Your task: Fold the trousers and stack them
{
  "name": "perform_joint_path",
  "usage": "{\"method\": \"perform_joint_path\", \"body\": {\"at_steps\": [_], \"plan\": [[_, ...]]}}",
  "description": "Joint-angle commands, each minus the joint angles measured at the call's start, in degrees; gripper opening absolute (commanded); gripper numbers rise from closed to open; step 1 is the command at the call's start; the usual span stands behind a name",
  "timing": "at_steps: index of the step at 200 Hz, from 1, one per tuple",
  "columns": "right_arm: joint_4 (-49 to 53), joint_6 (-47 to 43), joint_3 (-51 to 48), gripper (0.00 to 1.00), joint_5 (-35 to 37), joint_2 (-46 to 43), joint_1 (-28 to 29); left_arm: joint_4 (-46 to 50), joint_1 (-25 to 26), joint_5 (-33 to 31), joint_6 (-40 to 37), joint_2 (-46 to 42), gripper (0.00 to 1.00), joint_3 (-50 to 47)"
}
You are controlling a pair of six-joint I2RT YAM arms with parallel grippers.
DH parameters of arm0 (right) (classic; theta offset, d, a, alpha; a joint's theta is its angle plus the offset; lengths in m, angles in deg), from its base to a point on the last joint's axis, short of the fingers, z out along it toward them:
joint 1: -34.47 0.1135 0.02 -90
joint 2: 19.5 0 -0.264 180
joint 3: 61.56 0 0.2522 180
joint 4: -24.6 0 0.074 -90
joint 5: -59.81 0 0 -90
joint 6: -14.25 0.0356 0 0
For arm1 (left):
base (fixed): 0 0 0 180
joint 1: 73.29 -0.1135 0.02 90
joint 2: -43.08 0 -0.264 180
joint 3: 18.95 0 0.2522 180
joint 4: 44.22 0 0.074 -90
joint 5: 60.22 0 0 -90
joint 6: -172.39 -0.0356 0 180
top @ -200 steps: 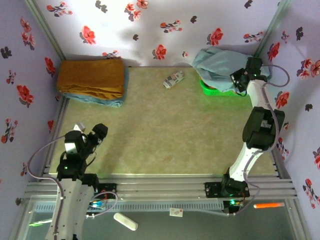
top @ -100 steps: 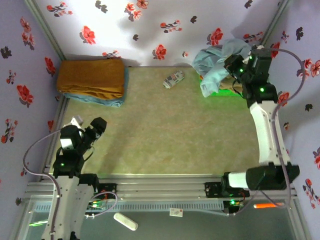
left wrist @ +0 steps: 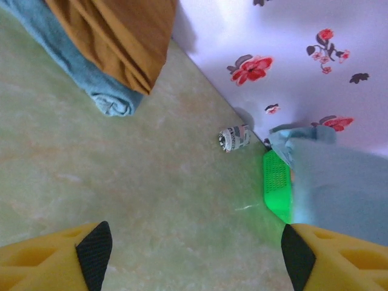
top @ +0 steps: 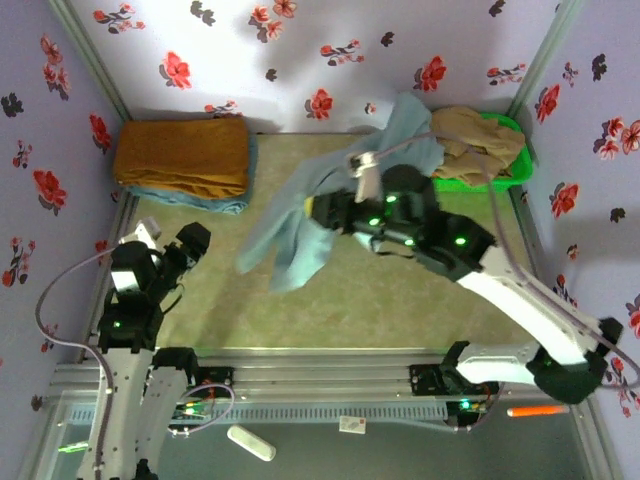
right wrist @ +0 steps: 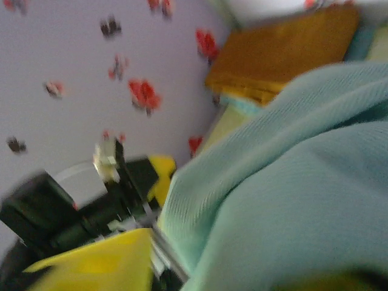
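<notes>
Where the right arm reaches across the middle of the top view, the trousers point(top: 285, 235) hang from its end above the counter point(top: 300, 320). One stretch of pale aqua fabric trails toward the upper right of the frame, and the rest droops down and left of centre. The right fingers point(right wrist: 91, 267) are opening, letting go of this cloth. In the blurred right wrist view, the ribbed aqua fabric fills the right and lower part of the frame, just beside a yellow finger at lower left.

In the upper right corner of the top view, a green basket point(top: 480, 180) holds a crumpled beige-tan garment point(top: 475, 135). In the upper left, a folded mustard-brown cloth point(top: 182, 152) lies on a folded blue cloth point(top: 215, 203) against the flowered wall point(top: 300, 60).

The left fingers point(left wrist: 54, 254) stand wide apart with nothing between them. They are at the left edge of the counter, well apart from the trousers. The left wrist view also shows a small rolled black-and-white patterned item point(left wrist: 234, 137) on the counter near the basket.
</notes>
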Motion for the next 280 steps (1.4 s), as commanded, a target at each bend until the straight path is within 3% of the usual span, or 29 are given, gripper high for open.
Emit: {"method": "perform_joint_path", "body": {"at_steps": [1, 20, 48, 65, 98, 129, 172, 194, 210, 232, 242, 260, 280], "plan": [[-1.8, -1.5, -0.8, 0.73, 0.5, 2.2, 1.3, 2.1, 0.4, -1.0, -2.0, -0.7, 0.82, 2.8], [3.0, -5.3, -1.2, 0.86, 8.6, 0.1, 0.9, 3.9, 0.4, -1.0, -2.7, -1.1, 0.88, 2.8], [7.4, -6.5, -5.8, 0.91, 17.9, -4.2, -6.3, 7.8, 0.5, -1.3, -4.3, -1.0, 0.88, 1.6], [7.1, -4.8, -10.8, 0.92, 19.3, -5.7, -13.3, 9.4, 0.7, -1.4, -4.4, -1.1, 0.88, -0.2], [2.8, -2.1, -18.6, 0.89, 14.9, -1.5, -24.4, 12.1, 3.5, -1.7, -3.7, 0.7, 0.80, -3.9], [-1.6, 0.5, -21.4, 0.81, 12.0, 8.6, -30.0, 17.3, 14.0, -10.8, -2.9, 3.0, 0.77, -4.2], [-6.7, 2.5, -20.2, 0.69, 8.1, 25.6, -34.4, 23.6, 37.8, -31.1, 1.6, 12.8, 0.78, -0.2], [-7.9, 0.7, -17.5, 0.68, 4.7, 32.8, -34.5, 24.8, 48.2, -37.0, 4.4, 21.4, 0.82, 2.0], [-6.6, -0.7, -15.0, 0.68, 4.4, 37.0, -34.5, 25.1, 52.7, -38.7, 6.7, 26.9, 0.86, 2.1], [-6.1, -2.1, -13.8, 0.68, 4.8, 39.9, -34.4, 23.7, 54.3, -39.1, 9.5, 30.4, 0.86, -0.4], [-5.9, -2.5, -13.6, 0.62, 5.2, 40.6, -34.2, 22.3, 54.3, -39.0, 10.1, 30.5, 0.83, -2.1], [-5.8, -3.3, -13.3, 0.39, 5.3, 41.5, -34.2, 21.4, 54.3, -39.7, 10.6, 29.7, 0.73, -3.5], [-4.9, -4.5, -12.5, 0.23, 5.8, 42.2, -34.2, 22.0, 54.3, -40.8, 9.5, 28.0, 0.53, -2.9]]}}
